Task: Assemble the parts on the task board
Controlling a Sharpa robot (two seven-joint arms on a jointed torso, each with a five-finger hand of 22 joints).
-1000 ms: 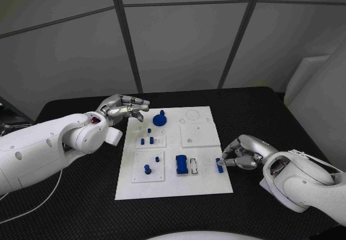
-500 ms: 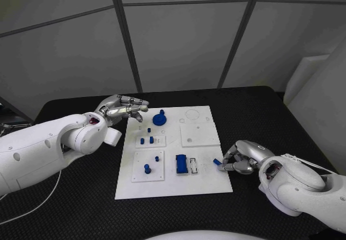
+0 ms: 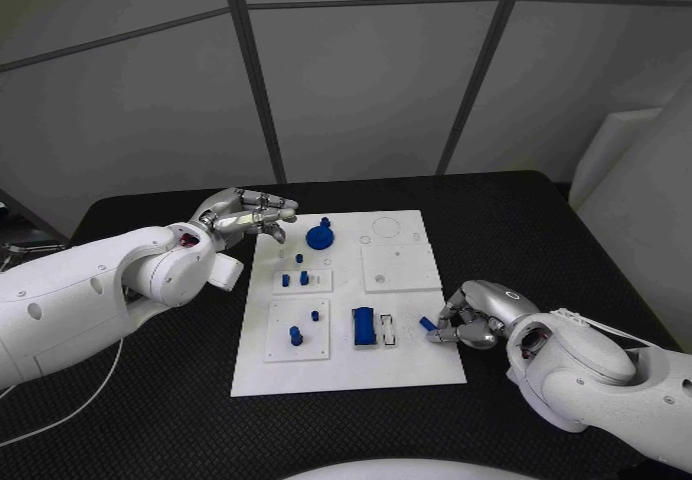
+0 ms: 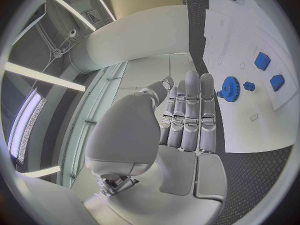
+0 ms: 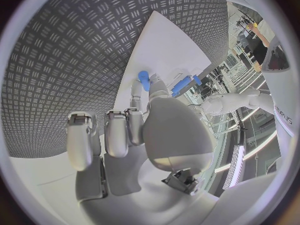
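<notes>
— How far along are you with the board?

— Partway, I'd judge. On the task board [image 3: 404,372] a blue gear [image 3: 319,238] sits near the far edge with a small blue part just behind it. Small blue pegs [image 3: 293,278] stand in the raised plate below it, and two more [image 3: 302,330] in the plate toward the near left corner. A larger blue block [image 3: 364,327] stands beside a white slot near the middle of the near half.

— And what are you holding?

— My right hand [image 3: 473,318] sits at the board's right edge, fingers curled, pinching a small blue part [image 3: 428,323] at its tips just over the white surface. The right wrist view shows the same piece [image 5: 144,79] at my fingertips.

— Your left hand?

— My left hand [image 3: 248,215] hovers at the far left corner, close to the gear, fingers held together and straight. It grips nothing.

— What is left?

— This piece still needs its seat. The square plate [image 3: 398,268] on the right half and the ring outlines near the far right corner look unfilled, so I reckon several placements remain.
</notes>
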